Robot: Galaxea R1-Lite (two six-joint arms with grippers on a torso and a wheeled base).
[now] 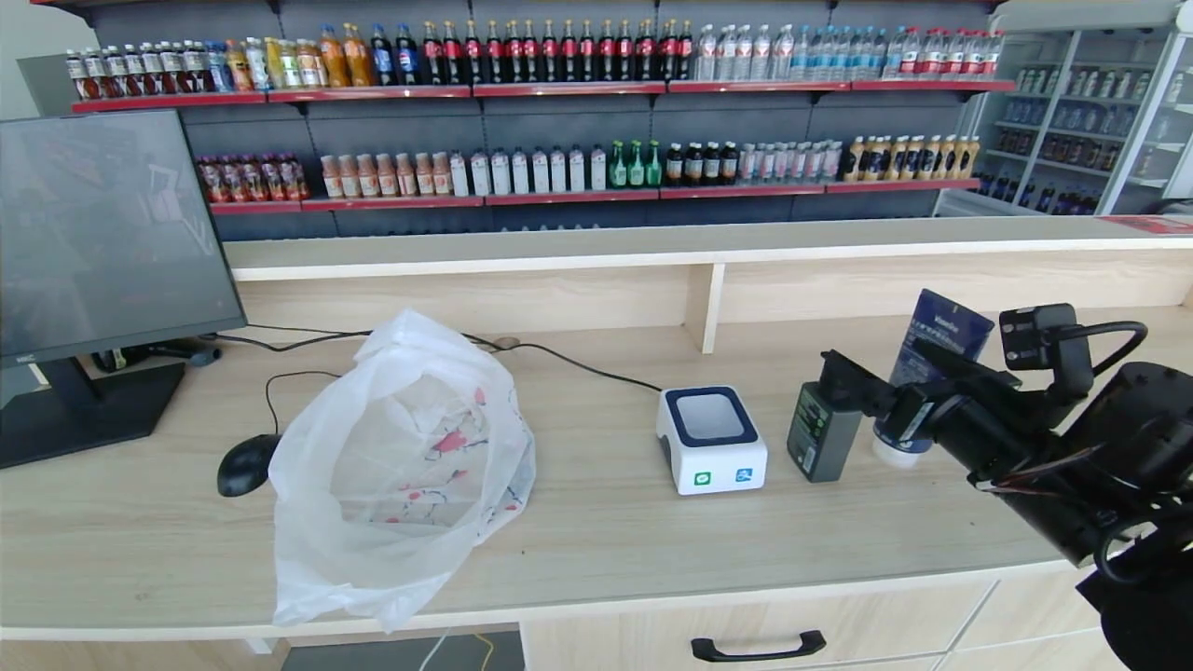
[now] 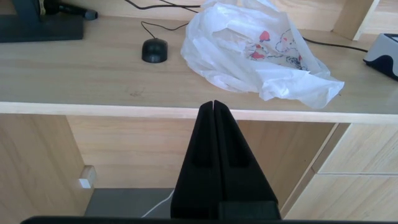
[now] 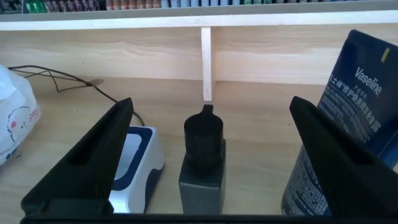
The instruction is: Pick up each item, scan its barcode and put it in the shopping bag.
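A white plastic shopping bag (image 1: 401, 475) (image 2: 255, 50) lies crumpled on the wooden counter (image 1: 606, 540), left of centre. A white barcode scanner (image 1: 710, 438) (image 3: 140, 158) with a dark-framed window sits to its right. Right of the scanner stands a dark bottle with a pump cap (image 1: 822, 433) (image 3: 203, 168), and beside that a blue tube (image 1: 932, 363) (image 3: 348, 124) standing on its white cap. My right gripper (image 1: 871, 387) (image 3: 211, 118) is open, level with the bottle's top, one finger on each side and clear of it. My left gripper (image 2: 213, 107) is shut and empty, below the counter's front edge.
A monitor (image 1: 102, 242) stands at the left and a black mouse (image 1: 247, 464) (image 2: 155, 50) with its cable lies beside the bag. A raised shelf with a divider (image 1: 706, 303) runs along the back. Drawers (image 1: 757, 645) sit under the counter; drink shelves fill the far wall.
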